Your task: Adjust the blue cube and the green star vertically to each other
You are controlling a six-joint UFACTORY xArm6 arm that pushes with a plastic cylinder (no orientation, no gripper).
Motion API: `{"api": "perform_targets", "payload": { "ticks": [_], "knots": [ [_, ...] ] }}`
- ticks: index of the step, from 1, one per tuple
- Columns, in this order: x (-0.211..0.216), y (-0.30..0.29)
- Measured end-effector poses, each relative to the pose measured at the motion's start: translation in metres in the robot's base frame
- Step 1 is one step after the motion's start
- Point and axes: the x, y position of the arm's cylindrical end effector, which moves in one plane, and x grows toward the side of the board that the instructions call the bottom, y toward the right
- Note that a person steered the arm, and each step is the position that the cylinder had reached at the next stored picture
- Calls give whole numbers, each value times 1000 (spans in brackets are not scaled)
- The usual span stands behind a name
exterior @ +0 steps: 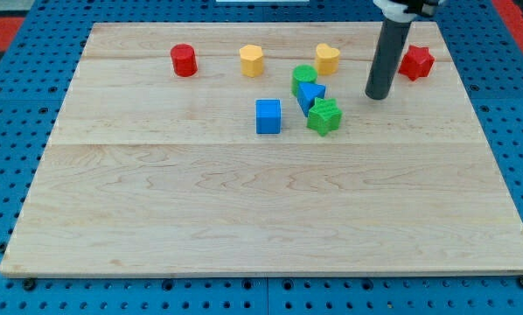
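Note:
The blue cube [268, 116] sits a little above the board's middle. The green star [324, 116] lies to its right at about the same height, a small gap between them. A second blue block [311, 94], of unclear shape, touches the star's upper left. A green cylinder [303, 78] sits just above that block. My tip [378, 94] rests on the board to the upper right of the green star, apart from it.
A red cylinder [184, 60], a yellow block [252, 60] and a yellow heart-like block [328, 59] stand along the view's top. A red star-like block [416, 63] lies right of my rod. The wooden board [156, 219] rests on a blue pegboard.

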Motion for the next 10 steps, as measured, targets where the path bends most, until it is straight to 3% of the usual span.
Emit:
{"api": "perform_targets", "payload": {
  "ticks": [4, 6, 7, 8, 10],
  "knots": [
    [27, -70],
    [70, -49],
    [116, -126],
    [126, -204],
    [21, -219]
  ]
}}
